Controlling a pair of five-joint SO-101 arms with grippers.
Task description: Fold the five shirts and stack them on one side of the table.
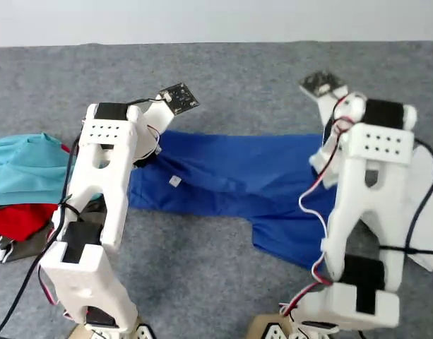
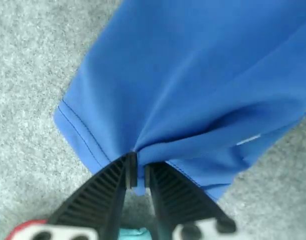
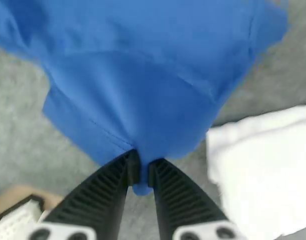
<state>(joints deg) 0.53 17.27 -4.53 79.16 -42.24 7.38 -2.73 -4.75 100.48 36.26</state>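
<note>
A blue shirt (image 1: 237,176) lies stretched across the grey table between the two arms. My left gripper (image 2: 137,172) is shut on the shirt's hemmed edge (image 2: 192,100), with cloth bunched between its black ribbed fingers (image 2: 105,192). My right gripper (image 3: 141,172) is shut on the blue shirt (image 3: 143,90) too, a fold of it pinched at the fingertips. In the high view the left arm (image 1: 103,183) stands over the shirt's left end and the right arm (image 1: 364,183) over its right end.
A teal shirt (image 1: 25,169) and a red shirt (image 1: 18,215) lie piled at the left edge of the table. A white shirt (image 3: 262,165) lies beside the right gripper, at the table's right edge (image 1: 428,247). Grey tabletop (image 1: 202,268) spreads in front.
</note>
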